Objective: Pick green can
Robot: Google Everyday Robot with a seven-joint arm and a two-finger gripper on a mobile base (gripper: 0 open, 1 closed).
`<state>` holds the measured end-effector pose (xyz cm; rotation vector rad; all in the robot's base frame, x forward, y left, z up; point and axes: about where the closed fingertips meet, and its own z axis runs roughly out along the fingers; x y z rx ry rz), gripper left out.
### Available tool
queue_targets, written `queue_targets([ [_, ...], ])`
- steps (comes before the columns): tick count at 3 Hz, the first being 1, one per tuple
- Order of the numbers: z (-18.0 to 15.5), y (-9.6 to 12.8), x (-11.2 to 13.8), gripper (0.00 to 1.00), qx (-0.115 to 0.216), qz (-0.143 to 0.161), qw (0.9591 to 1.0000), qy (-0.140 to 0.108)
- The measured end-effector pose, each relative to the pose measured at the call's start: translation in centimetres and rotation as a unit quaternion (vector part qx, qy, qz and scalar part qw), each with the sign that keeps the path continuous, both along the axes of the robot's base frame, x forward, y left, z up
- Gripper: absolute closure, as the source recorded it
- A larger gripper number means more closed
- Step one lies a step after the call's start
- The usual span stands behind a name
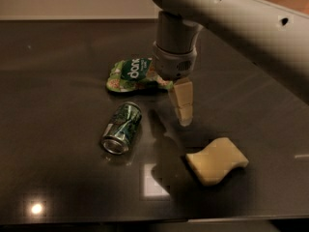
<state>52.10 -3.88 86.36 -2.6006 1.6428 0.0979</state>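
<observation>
Three things lie on the dark, glossy table (58, 81): the green can (121, 128), a patterned metal cylinder on its side, silver end toward the camera; a crinkly snack bag (133, 74); a wavy pale sponge (217, 160). The arm (231, 18) points straight down, its gripper (185, 120) between can and sponge, touching neither. The jaws are spread wide.

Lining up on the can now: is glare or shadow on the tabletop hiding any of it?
Camera view: no, the green can lies on its side, plainly lit; the square glare patch and small bright spot sit on the table nearer the camera, off the can; the gripper hangs right of the can in the picture, its dark reflection between can and yellow sponge.
</observation>
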Motion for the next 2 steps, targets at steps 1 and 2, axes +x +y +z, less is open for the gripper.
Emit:
queue_targets([
  [1, 0.2, 2.3, -0.5, 0.0, 0.017, 0.038, 0.9991, 0.001],
  [2, 0.4, 4.6, -1.8, 0.0, 0.036, 0.086, 0.9956, 0.004],
])
